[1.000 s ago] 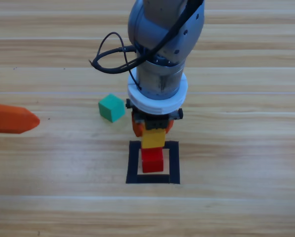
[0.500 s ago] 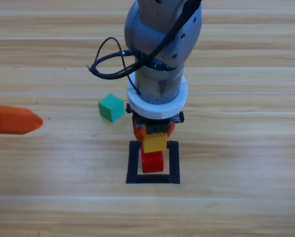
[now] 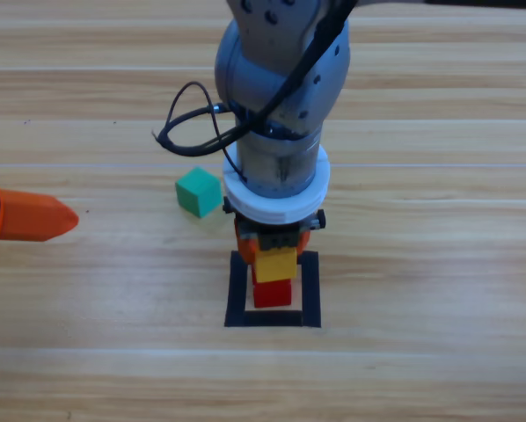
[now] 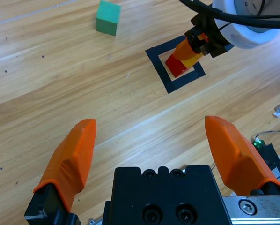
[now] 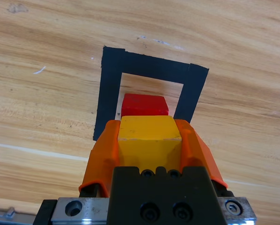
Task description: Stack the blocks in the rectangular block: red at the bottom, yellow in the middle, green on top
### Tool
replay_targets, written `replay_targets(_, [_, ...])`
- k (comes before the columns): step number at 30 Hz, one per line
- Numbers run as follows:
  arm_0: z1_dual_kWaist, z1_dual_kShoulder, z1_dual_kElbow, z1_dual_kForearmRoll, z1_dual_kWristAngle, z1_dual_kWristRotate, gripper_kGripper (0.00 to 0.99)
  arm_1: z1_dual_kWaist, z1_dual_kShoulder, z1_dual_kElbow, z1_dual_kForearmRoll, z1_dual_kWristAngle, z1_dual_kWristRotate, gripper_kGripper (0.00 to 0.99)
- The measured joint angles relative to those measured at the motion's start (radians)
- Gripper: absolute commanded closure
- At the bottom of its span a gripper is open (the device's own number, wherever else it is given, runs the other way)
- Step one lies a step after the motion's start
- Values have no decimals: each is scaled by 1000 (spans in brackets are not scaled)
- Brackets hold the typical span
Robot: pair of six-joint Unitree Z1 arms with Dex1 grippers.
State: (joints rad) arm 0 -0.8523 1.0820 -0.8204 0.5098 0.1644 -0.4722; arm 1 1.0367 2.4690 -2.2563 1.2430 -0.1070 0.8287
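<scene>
yellow cube [image 3: 276, 264] clamped by right gripper [image 3: 273, 251] over red cube [image 3: 273, 294].

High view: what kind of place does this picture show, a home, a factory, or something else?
Probably a robotics test bench rather than a home. A wooden table carries a taped black square as a marked target, with plain red, yellow and green cubes. The right end effector holds the yellow one.

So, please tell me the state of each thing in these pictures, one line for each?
Right end effector: shut on the yellow cube, above the red cube.
Left end effector: open, empty, waiting at the left edge.
Yellow cube: held over the red cube.
Red cube: resting inside the tape square.
Green cube: loose on the table, outside the square.
Tape square: flat on the table.
</scene>
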Motion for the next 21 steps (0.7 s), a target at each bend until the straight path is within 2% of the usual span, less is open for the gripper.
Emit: replay_targets(21, [0,9,16,-16,0,0,0,0,4,-3,0,-3,9,990])
